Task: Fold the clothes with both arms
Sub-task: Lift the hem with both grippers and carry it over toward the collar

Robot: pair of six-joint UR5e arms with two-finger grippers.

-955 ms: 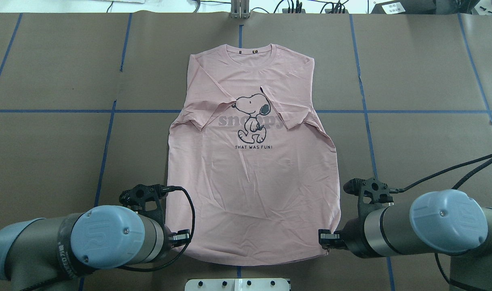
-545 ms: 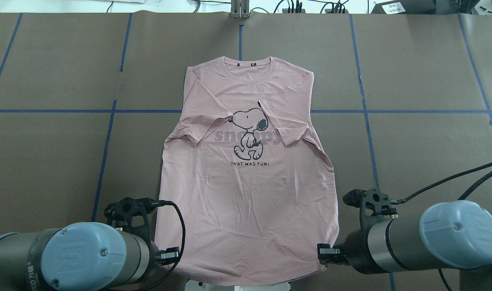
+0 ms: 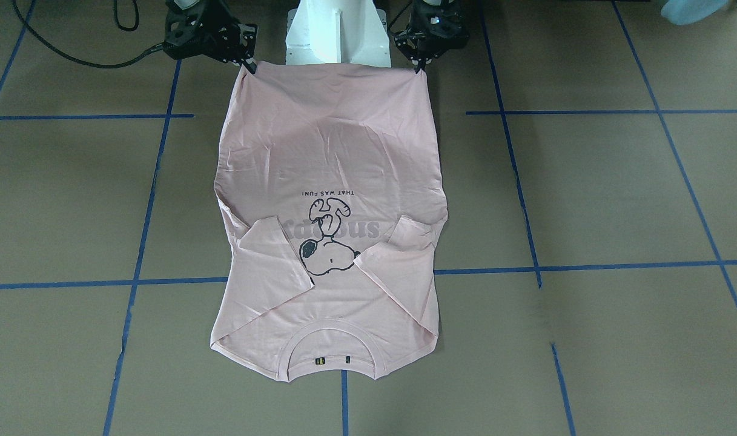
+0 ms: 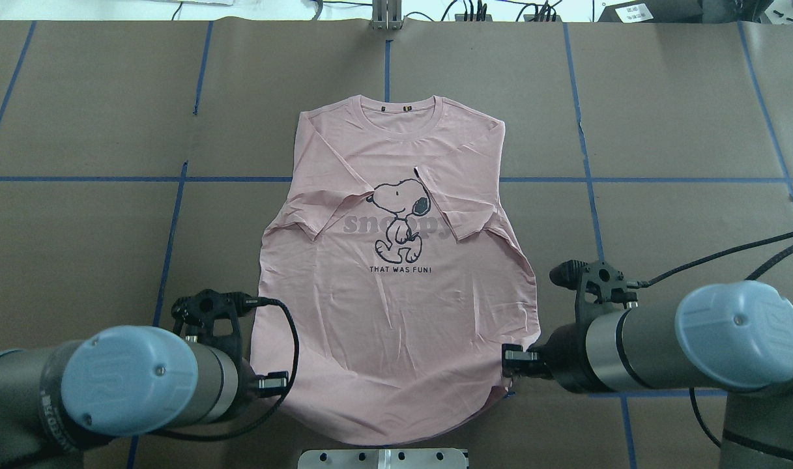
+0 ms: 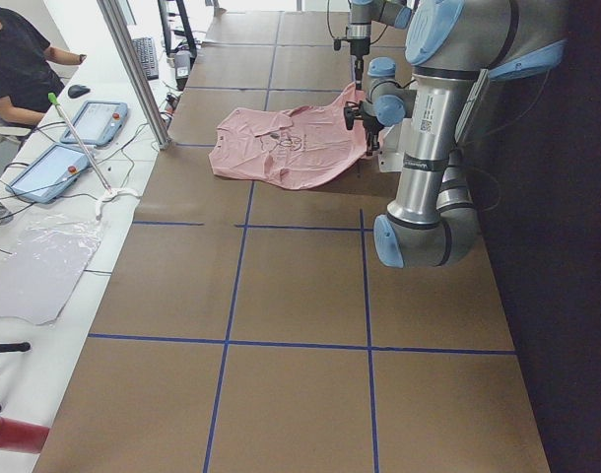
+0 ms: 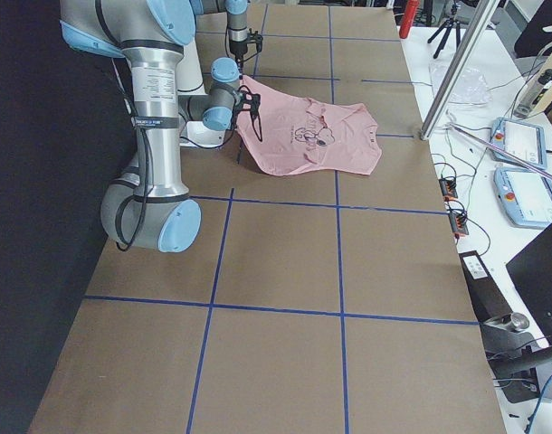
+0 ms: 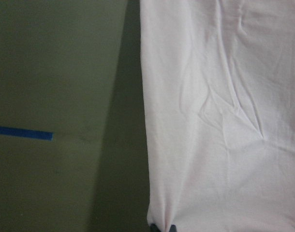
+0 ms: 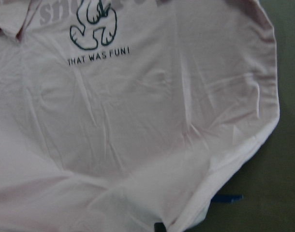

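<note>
Drawn back from the near desk (image 4: 683, 117) edge since half a second ago: left gripper (image 4: 275, 384) and right gripper (image 4: 510, 361), right more so. Fingers (image 4: 515, 357) of each pinching a hem corner of pink T-shirt (image 4: 396, 306). Spread mid-desk, collar toward far edge, sleeves folded inward, hem lifted. White pedestal base (image 3: 338, 36) at near edge, just behind hem.

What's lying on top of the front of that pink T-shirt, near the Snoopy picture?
Both short sleeves are folded inward onto the chest of the T-shirt. One sleeve's edge hides the end of the grey lettering. The Snoopy drawing is almost fully visible. Fabric beneath the sleeves cannot be seen.
</note>
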